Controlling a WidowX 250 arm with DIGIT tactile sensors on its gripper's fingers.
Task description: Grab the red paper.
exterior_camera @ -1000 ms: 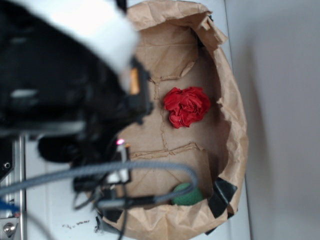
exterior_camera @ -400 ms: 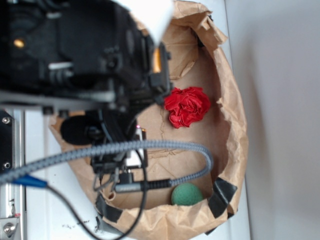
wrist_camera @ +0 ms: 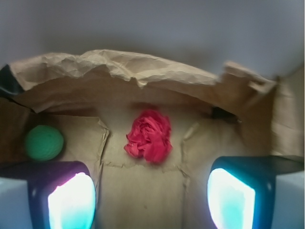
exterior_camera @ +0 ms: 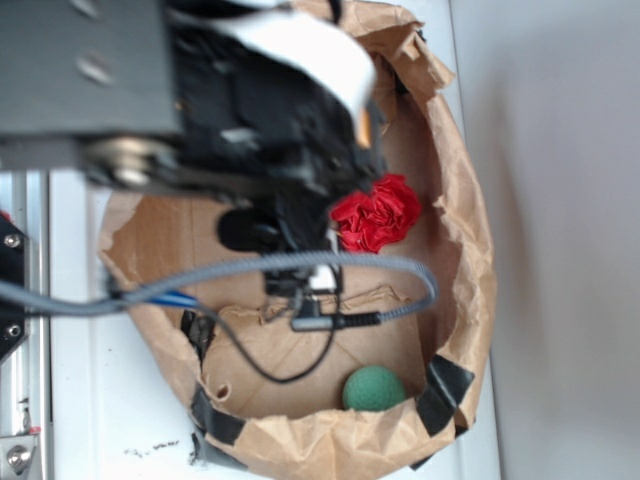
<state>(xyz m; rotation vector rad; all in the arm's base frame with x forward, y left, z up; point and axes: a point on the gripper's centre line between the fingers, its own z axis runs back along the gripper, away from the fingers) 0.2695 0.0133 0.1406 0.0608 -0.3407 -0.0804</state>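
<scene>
Crumpled red paper (wrist_camera: 149,136), folded tight like a rose, lies on the flat floor of the brown paper bag (exterior_camera: 470,230), close under the bag's far rolled rim as the wrist view shows it. The gripper (wrist_camera: 150,191) hangs short of the wad with its two glowing pads (wrist_camera: 71,200) spread wide on either side, nothing between them, presumably lined up to straddle it. Off toward the bag's taped corner sits a dimpled green ball (exterior_camera: 373,388), well apart from the wad.

Crumpled matt red paper (wrist_camera: 149,136), creased brown paper bag (wrist_camera: 143,76), dimpled green ball (wrist_camera: 44,142)
</scene>
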